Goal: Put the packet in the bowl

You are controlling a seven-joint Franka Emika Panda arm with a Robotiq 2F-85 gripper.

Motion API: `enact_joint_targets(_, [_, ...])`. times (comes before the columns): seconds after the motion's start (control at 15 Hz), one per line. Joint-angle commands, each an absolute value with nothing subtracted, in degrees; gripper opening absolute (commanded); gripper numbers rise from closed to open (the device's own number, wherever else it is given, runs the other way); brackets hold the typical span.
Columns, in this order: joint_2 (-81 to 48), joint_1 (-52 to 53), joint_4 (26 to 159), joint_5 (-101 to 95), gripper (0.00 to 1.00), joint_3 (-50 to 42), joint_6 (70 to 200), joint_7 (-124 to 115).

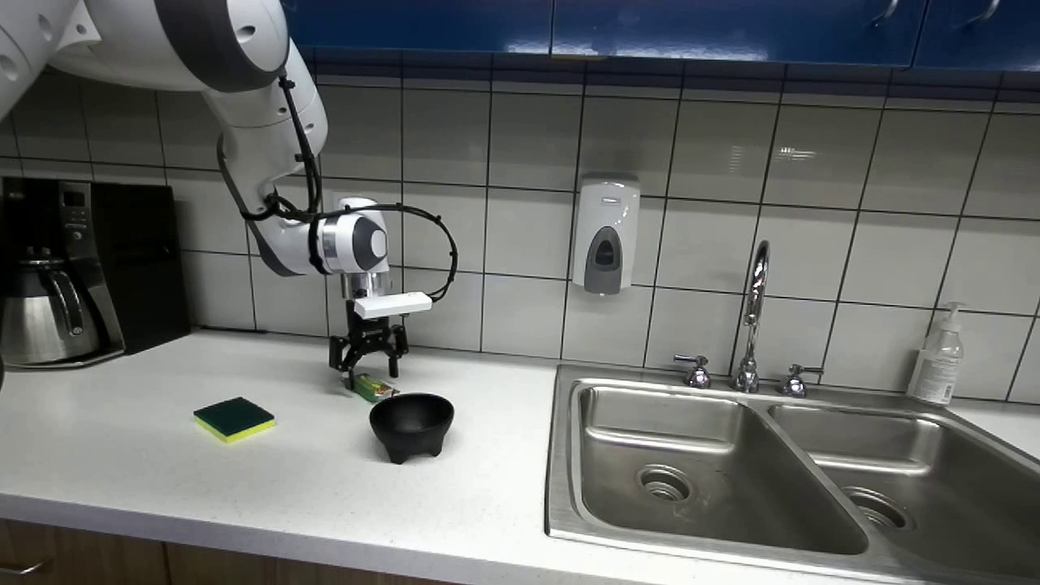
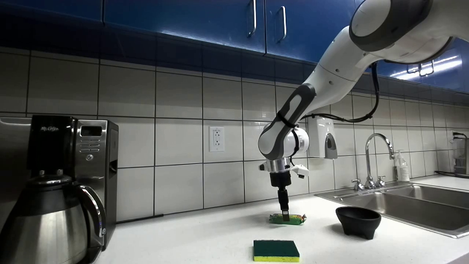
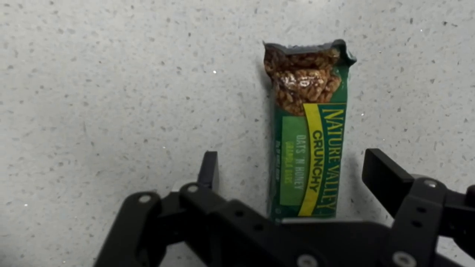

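The black two-fingered gripper (image 1: 372, 374) pointed down over the white speckled countertop (image 1: 106, 455), at the end of a white and grey jointed robot arm (image 1: 264, 122). Its fingers (image 3: 387, 180) stood wide apart, one past each long side of the small, elongated green packet (image 3: 308, 148), and had hold of nothing: in the wrist view, strips of countertop showed between the packet and either finger, the wider strip on the left of that view. Whether the fingertips touched the countertop, I could not tell.

The packet lay flat, printed "Nature Valley" and "Crunchy"; the gripper hid its lower end in the wrist view. It was nearer the back edge of the countertop than the small round black bowl (image 1: 412, 431), which stood upright on stubby feet, apart from the packet and toward the left edge of the double-basin steel sink (image 1: 562, 455). A square sponge (image 1: 234, 417), dark green above and yellow below, also lay nearer the front edge than the packet, left of the bowl in both exterior views. Against the back edge, well to the left, was a black and steel coffee maker (image 2: 89, 165). A curved chrome faucet (image 1: 757, 301) rose from the sink's back edge.
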State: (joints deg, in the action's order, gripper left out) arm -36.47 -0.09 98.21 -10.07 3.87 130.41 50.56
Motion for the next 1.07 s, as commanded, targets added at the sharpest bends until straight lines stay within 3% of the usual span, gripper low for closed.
enact_joint_targets(0.0, [-36.53,-0.66,98.09,-10.56,1.0,4.52,130.33,50.0])
enact_joint_targets(0.87, [-35.67,-0.75,100.1,-10.34,1.0,4.48,131.36,48.98])
enact_joint_targets(0.93, [-35.58,-0.81,100.33,-10.31,0.75,4.53,131.34,49.12])
enact_joint_targets(1.0, [-35.45,-0.75,100.54,-10.39,0.74,4.45,131.53,48.93])
